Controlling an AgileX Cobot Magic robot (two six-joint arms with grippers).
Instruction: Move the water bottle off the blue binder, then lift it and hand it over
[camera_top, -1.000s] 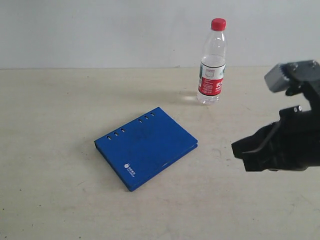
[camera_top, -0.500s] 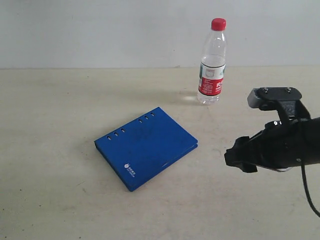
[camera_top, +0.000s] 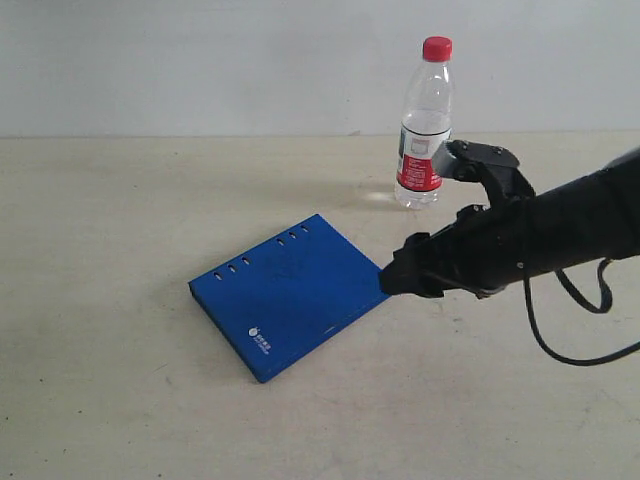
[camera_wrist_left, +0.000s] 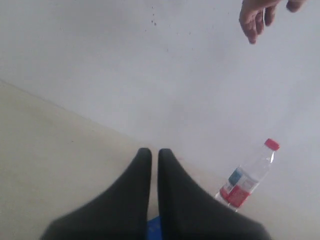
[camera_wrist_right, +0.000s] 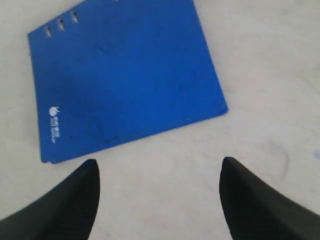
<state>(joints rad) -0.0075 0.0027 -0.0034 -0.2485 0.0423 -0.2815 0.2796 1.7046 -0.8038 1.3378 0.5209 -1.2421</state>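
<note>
**A:** One question: where do I take the blue binder (camera_top: 290, 295)?

**B:** Outside view: it lies flat on the worktop (camera_top: 100, 400), with the water bottle (camera_top: 425, 130) standing apart behind. My right pincer (camera_top: 395, 280) hovers at its corner. Left wrist: left pincer (camera_wrist_left: 154, 156) closed, empty. Right wrist: jaws wide beside the edge. I judge it stiff, thin and light, so I'd pinch that edge.

Blue binder (camera_wrist_right: 125, 75): edge farthest from the right claw (camera_wrist_right: 158, 161) cut by the frame; logo (camera_wrist_right: 55, 122) illegible (too small). Exterior view: corner nearest that claw hidden beneath it. Left claw (camera_wrist_left: 154, 150) covers all but a sliver. Hand (camera_wrist_left: 257, 17): cropped, fingers only.
</note>
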